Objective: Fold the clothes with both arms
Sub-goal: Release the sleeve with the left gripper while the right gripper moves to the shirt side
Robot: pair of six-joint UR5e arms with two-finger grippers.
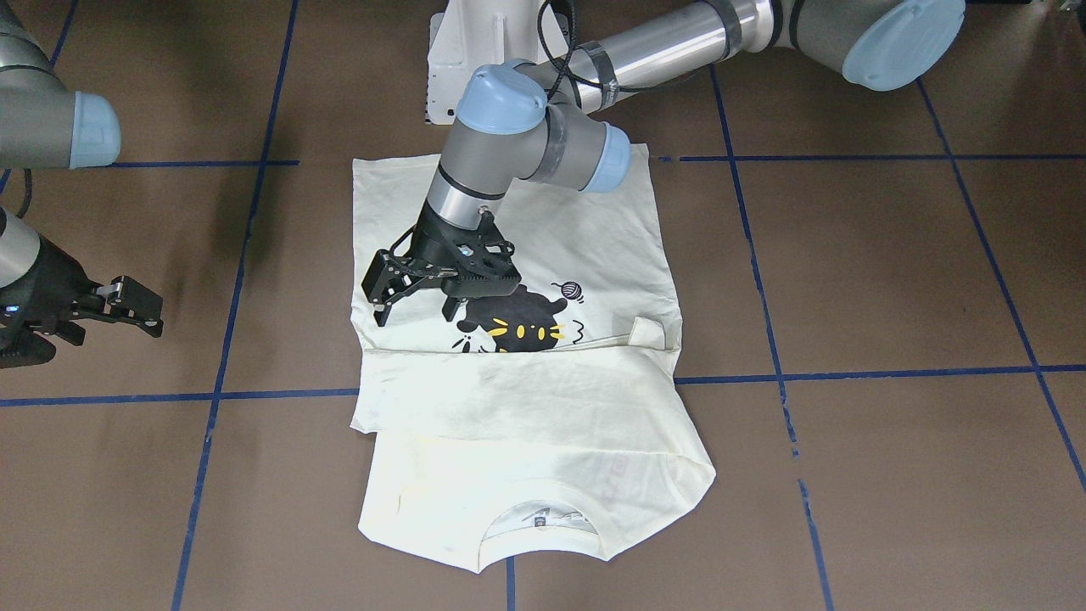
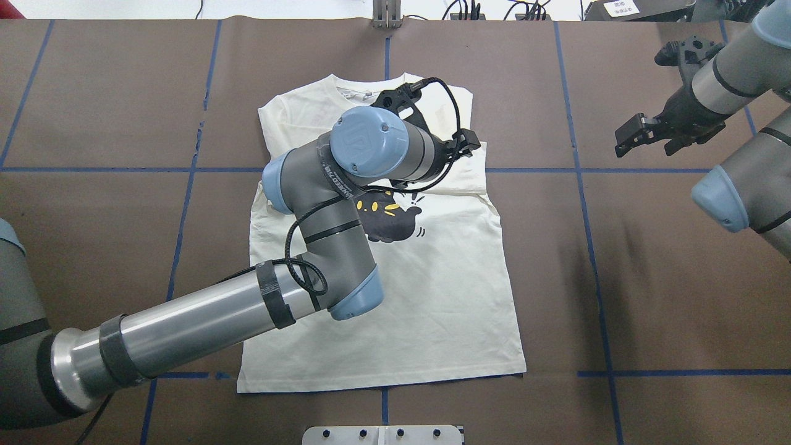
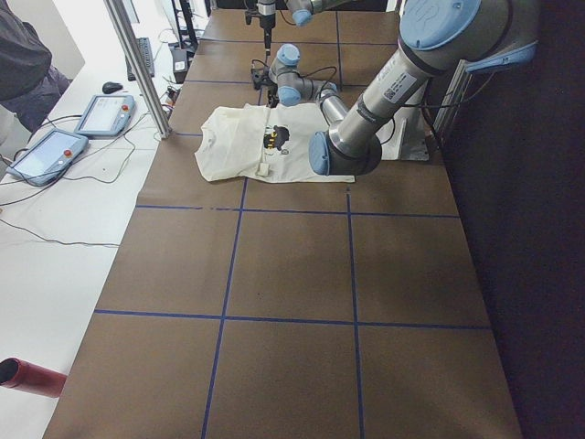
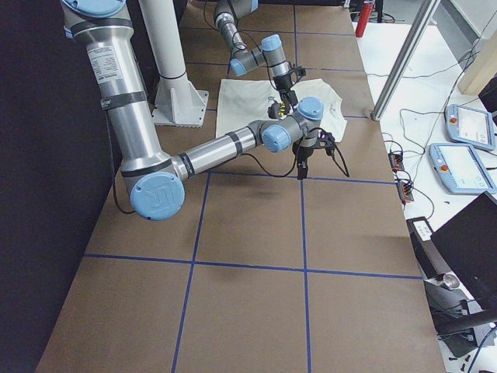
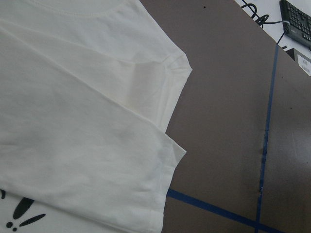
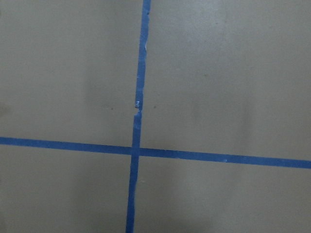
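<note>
The cream-white T-shirt (image 1: 543, 399) lies flat on the brown table, neck toward the operators' side. Its body is folded over itself across the chest, just beside the black cat print (image 1: 517, 322). It also shows in the overhead view (image 2: 432, 290) and fills the left part of the left wrist view (image 5: 73, 121). My left gripper (image 1: 413, 310) hovers open and empty over the shirt beside the cat print, near the shirt's right-hand edge. My right gripper (image 2: 642, 139) is open and empty, off the shirt to the right over bare table.
Blue tape lines (image 6: 136, 150) divide the brown table (image 2: 618, 278) into squares. The white pedestal base (image 1: 475, 51) stands behind the shirt's hem. Tablets and cables (image 4: 466, 148) lie on the white bench beyond the far table edge.
</note>
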